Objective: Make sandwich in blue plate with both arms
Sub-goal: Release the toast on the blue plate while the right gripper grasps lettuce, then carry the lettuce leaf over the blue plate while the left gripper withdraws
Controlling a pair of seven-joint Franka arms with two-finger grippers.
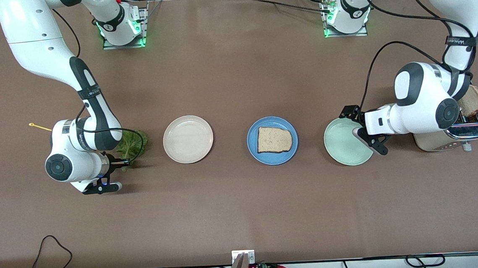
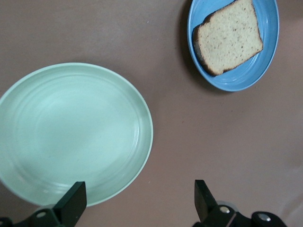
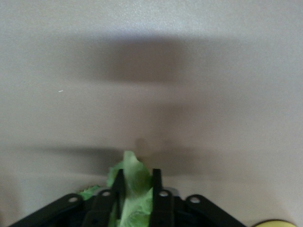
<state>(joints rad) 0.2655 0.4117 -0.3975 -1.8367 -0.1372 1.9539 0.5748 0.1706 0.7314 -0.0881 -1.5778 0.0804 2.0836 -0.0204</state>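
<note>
Right hand (image 3: 137, 187) is clenching on the lettuce leaf (image 1: 131, 145) at the right arm's end of the tabletop (image 1: 245, 217); in the right wrist view the leaf is sitting pinched between the two fingers (image 3: 157, 189), a crinkled green tip poking out past them. In the front view most of the leaf is spreading out from the hand toward the cream plate (image 1: 188, 139). A yellow squeeze bottle's nozzle is sticking out from under the right arm, toward the table's edge.

Left hand (image 2: 139, 201) is hanging released, fingers wide apart, over the edge of the mint-green plate (image 1: 345, 143), gripping nothing. The blue plate (image 1: 272, 140) is sitting just past that mint-green plate, toward the table's middle, well apart from both hands. One bread slice (image 1: 274, 139) is lying flat on the blue plate, nothing on top of it. A second slice of bread (image 1: 471, 101) is sticking up out of the toaster (image 1: 453, 136) at the left arm's end, under the left arm's elbow.

Tabletop is plain brown, matte. Cables are running along the edge nearest the front camera, and both arm bases are glowing green at the top of the front view.

Right arm is bending down low, wrist turned sideways close to the tabletop. Left arm is folding over the toaster, its wrist pointing toward the mint-green plate.
</note>
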